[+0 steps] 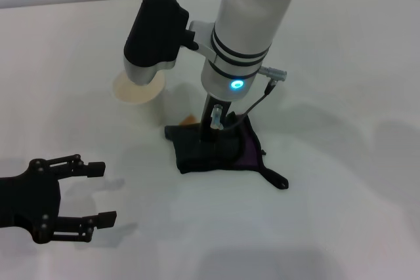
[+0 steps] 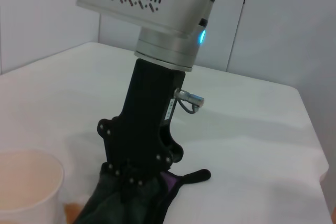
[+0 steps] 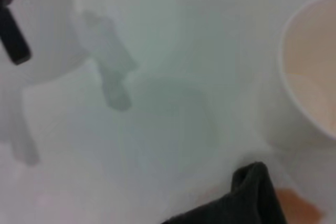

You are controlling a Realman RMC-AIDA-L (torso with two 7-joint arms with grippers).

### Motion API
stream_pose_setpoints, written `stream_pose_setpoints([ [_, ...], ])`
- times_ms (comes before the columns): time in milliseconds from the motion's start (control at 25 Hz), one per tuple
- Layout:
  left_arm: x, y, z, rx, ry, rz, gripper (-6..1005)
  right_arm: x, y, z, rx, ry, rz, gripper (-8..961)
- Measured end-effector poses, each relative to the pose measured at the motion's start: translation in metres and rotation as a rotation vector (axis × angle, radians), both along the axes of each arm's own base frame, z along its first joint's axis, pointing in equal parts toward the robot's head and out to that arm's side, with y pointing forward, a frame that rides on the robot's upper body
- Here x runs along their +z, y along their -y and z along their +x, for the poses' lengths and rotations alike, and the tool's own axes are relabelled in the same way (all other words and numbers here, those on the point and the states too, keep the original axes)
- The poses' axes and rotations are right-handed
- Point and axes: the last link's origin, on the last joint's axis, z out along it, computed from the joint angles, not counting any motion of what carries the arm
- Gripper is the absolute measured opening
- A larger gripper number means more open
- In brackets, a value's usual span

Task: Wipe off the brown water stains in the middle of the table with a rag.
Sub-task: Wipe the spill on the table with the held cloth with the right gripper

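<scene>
The rag (image 1: 216, 152), dark cloth with a purple lining and a thin black tail, lies bunched in the middle of the white table (image 1: 328, 214). My right gripper (image 1: 213, 137) points straight down into it, shut on the rag (image 2: 131, 203), with its fingertips buried in the cloth. A small orange-brown part of the brown water stains (image 1: 189, 120) shows just beyond the rag's far left corner, and the stains (image 3: 299, 205) touch the rag's edge (image 3: 247, 198) in the right wrist view. My left gripper (image 1: 104, 193) rests open at the near left, apart from everything.
A white paper cup (image 1: 139, 90) stands just beyond and left of the stain, close to the right arm's black wrist housing (image 1: 156, 27). The cup (image 3: 315, 77) is near the rag. The table's far edge meets a wall.
</scene>
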Motion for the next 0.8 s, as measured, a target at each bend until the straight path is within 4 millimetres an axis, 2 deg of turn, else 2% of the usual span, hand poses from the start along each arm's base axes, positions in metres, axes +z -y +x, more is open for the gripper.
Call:
stream_pose_setpoints([
  [800,0.000,0.002,-0.002,0.004,0.000,0.002,863,0.009,-0.025,0.004,0.006,-0.003,0.105,23],
])
